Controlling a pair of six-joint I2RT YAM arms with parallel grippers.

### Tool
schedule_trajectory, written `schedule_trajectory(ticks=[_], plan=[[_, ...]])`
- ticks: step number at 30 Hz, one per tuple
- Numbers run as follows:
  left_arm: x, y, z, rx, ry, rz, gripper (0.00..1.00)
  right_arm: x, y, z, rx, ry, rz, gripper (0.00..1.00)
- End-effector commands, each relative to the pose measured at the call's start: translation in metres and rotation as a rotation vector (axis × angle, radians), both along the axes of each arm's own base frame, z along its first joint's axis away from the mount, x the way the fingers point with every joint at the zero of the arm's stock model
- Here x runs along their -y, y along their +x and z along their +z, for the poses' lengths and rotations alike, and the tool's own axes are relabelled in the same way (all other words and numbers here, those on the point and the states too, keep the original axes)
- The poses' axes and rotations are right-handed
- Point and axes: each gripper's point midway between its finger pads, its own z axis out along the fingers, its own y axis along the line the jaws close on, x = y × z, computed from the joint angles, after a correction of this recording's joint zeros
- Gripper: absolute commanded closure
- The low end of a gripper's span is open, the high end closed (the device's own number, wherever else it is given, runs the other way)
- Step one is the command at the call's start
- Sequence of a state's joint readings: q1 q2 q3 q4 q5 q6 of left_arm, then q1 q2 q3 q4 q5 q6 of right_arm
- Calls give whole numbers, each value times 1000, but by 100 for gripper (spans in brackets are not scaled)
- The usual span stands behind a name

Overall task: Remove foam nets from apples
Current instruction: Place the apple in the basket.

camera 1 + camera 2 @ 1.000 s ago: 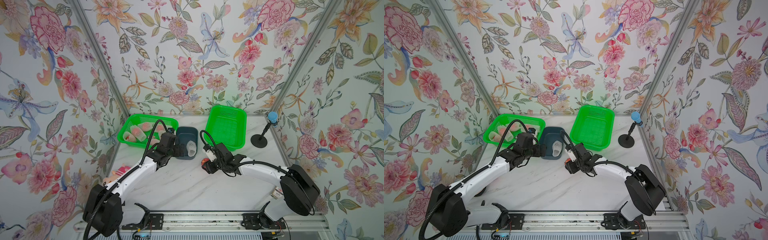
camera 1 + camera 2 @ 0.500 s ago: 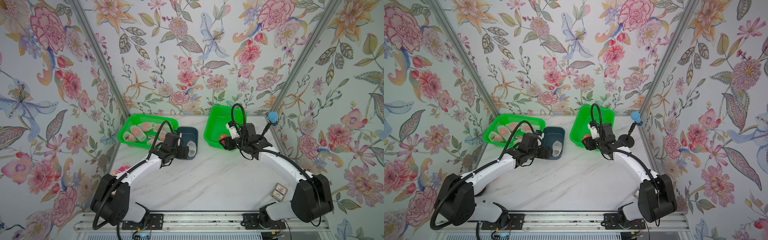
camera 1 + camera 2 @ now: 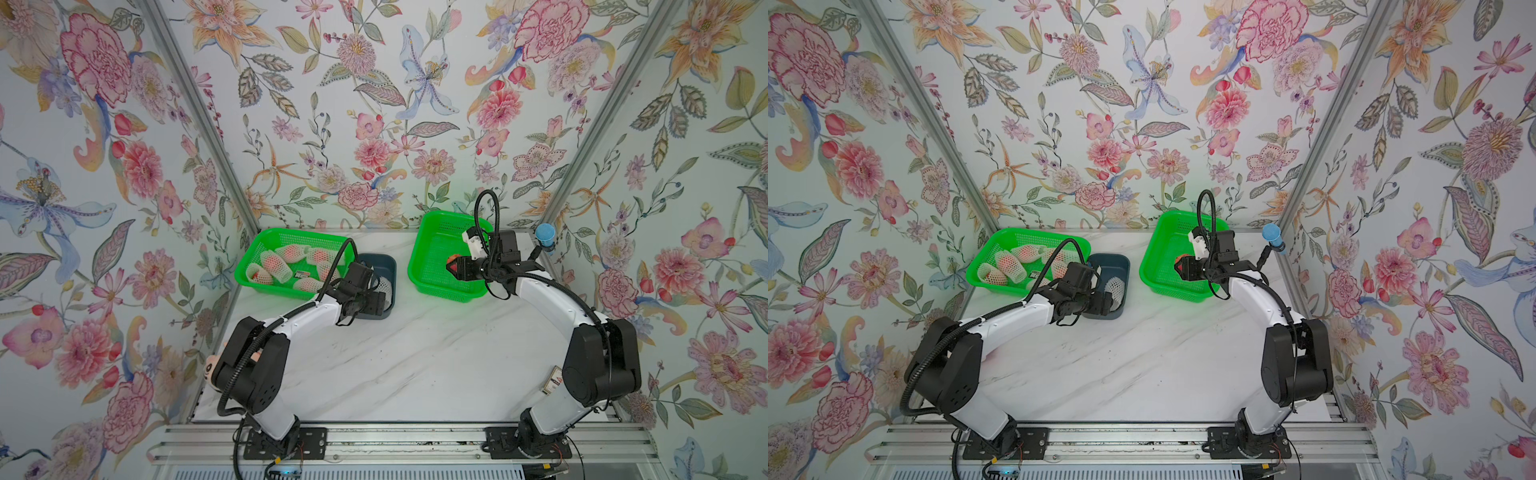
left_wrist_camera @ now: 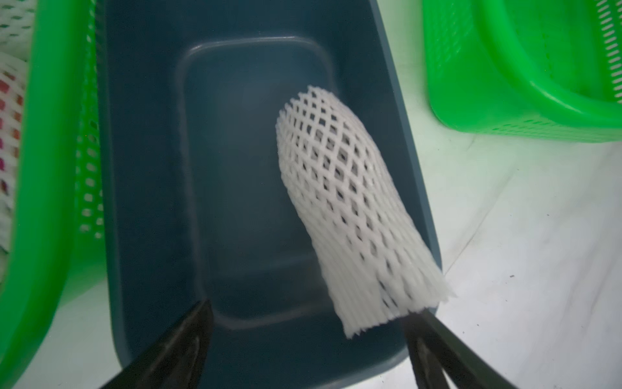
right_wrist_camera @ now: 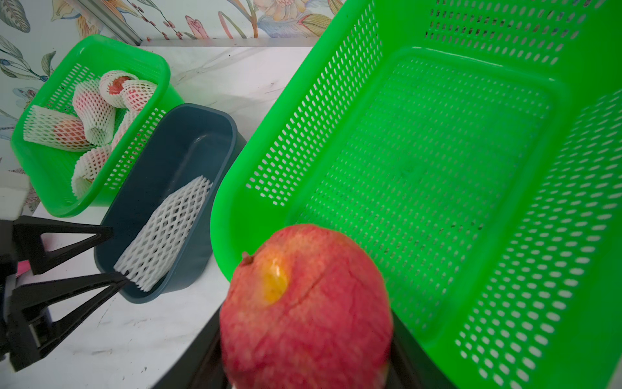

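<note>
- A bare apple sits clamped in the right gripper, held above the green basket at the counter's far right corner.
- An empty foam net leans inside the blue bin near the far edge. The left gripper, jaws spread wide, grasps nothing, with one fingertip at the net's end.
- Several netted apples lie in a second green basket at the far left corner.

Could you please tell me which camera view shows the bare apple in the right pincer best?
The right wrist view: the apple fills the foreground, its red skin and yellow patch clear. In both top views it is only a small red spot. The left wrist view does not show it.
</note>
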State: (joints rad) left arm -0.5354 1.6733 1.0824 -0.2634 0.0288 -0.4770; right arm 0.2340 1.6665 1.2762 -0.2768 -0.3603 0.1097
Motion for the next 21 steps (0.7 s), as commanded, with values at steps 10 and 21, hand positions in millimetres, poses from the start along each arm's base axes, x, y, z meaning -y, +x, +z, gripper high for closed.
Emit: schedule_trajectory(ticks=[10, 21], plan=[[3, 29, 32, 75, 93, -16, 1, -25, 62, -47, -118, 20, -10, 42], [-38, -16, 65, 118, 85, 30, 1, -37, 131, -102, -154, -42, -99, 40]])
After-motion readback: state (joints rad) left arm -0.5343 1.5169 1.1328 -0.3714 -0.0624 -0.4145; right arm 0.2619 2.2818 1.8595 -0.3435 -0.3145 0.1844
